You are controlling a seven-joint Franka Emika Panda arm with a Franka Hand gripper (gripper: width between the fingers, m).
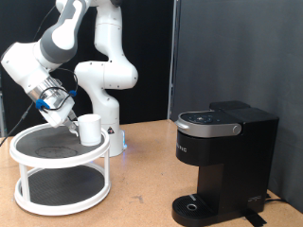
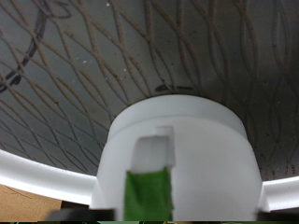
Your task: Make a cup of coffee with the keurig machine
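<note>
The white cup [image 1: 90,129] stands at the right edge of the top shelf of a white round stand [image 1: 59,200] in the exterior view's left half. My gripper [image 1: 73,120] is right beside the cup on its left, touching it. In the wrist view the cup [image 2: 201,154] fills the lower middle. Its handle [image 2: 155,152] sits just above my green-taped fingertips [image 2: 149,194], which are still closing on it. The black keurig machine [image 1: 222,161] stands at the exterior view's right with its lid down, and its round drip base [image 1: 194,205] is bare.
The stand has two tiers with a dark mesh top [image 2: 112,56] and a white rim [image 2: 37,173]. The robot's white base [image 1: 106,104] stands behind it. Bare brown table [image 1: 142,180] lies between the stand and the machine.
</note>
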